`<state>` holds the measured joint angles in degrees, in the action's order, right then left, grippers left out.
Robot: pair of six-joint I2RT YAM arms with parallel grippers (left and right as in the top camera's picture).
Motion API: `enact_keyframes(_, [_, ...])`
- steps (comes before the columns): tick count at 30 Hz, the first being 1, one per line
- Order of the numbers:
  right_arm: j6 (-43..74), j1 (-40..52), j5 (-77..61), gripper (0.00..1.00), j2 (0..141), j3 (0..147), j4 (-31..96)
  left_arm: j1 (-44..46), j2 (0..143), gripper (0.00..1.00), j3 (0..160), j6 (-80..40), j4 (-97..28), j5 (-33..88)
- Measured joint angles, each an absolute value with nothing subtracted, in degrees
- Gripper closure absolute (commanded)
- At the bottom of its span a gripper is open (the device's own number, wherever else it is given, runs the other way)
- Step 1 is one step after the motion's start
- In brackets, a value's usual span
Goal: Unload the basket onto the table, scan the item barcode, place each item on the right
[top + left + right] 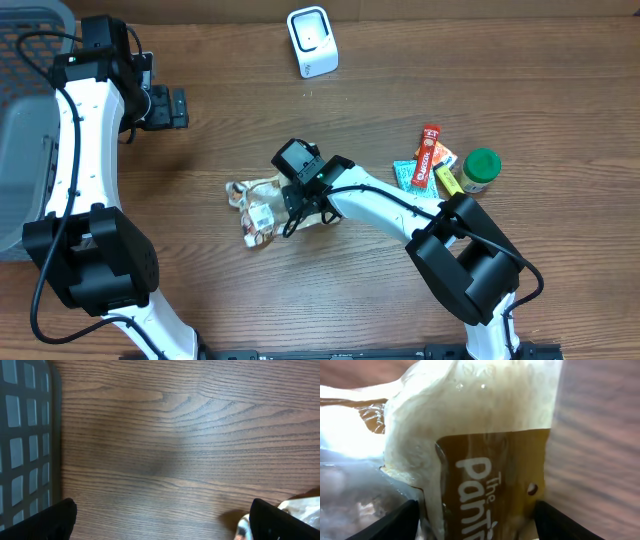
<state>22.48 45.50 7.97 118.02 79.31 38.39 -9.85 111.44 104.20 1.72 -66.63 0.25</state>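
The item, a clear snack bag (258, 205) with a brown header, lies crumpled on the wooden table at centre. My right gripper (300, 215) is down at the bag's right end. In the right wrist view its dark fingers straddle the bag's header (490, 435), and the gripper (476, 525) stands open with the header filling most of the gap. The white barcode scanner (312, 40) stands at the back of the table. My left gripper (180, 107) hovers open at the far left and holds nothing. In the left wrist view, that gripper (160, 525) is over bare wood, and the bag's edge (305, 507) shows at lower right.
A grey mesh basket (30, 130) sits along the left edge, its rim (25, 435) close to my left gripper. To the right lie a red packet (428, 157), a teal packet (405, 175), a yellow item (448, 180) and a green-lidded jar (481, 168).
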Motion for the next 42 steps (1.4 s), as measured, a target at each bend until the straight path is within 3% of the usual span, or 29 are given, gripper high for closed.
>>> enact_keyframes(11, [22.46,45.19,19.57,0.27,118.02,79.26,38.09,-9.85,111.44,0.00,104.20,1.72,-66.63,0.25])
enact_keyframes(20, [23.46,40.01,19.14,0.32,118.08,79.26,37.52,-9.85,111.44,0.00,104.20,1.72,-66.63,0.25])
enact_keyframes(24, [23.86,39.07,18.55,0.16,118.10,79.26,37.36,-9.85,111.44,0.00,104.20,1.72,-66.63,0.25])
enact_keyframes(31, [23.79,39.09,16.23,0.45,118.19,79.26,35.86,-9.85,111.44,0.00,104.20,1.72,-66.61,0.23])
enact_keyframes(38, [23.22,39.13,15.57,0.47,118.30,77.95,33.47,-9.85,111.44,0.00,104.20,1.72,-66.63,0.25])
enact_keyframes(42, [22.70,39.20,15.18,0.61,118.30,77.12,32.08,-9.85,111.44,0.00,104.20,1.72,-66.63,0.25])
